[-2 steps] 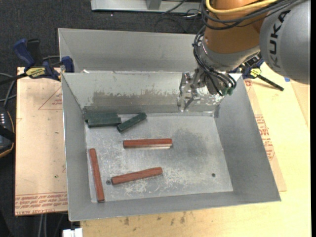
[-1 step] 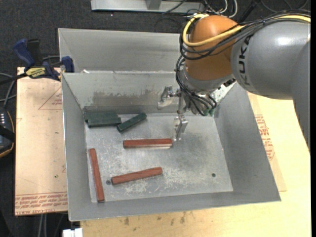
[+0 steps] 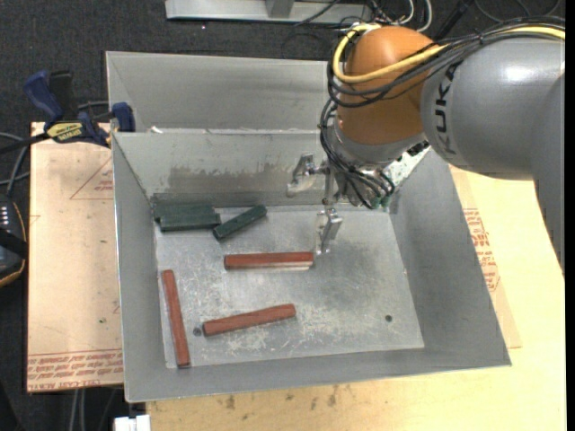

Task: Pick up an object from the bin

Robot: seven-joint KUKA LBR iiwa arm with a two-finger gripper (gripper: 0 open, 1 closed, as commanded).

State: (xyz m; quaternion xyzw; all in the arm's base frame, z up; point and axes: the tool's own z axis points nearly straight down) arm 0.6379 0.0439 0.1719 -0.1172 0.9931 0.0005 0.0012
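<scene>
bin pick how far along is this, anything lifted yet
Done: the arm is down inside the bin. In hand: its tip sits by the right end of the upper red-brown bar, with nothing visibly held. Left: grasping and lifting. That bar, the two other red-brown bars and both dark green blocks all lie on the floor.

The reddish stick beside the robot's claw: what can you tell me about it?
The reddish stick is a long, slim, straight-edged bar, reddish brown, looking like wood or plastic. It lies flat on the bin floor, running left to right, touching no other piece. The gripper hangs at its right end; contact cannot be told.
</scene>
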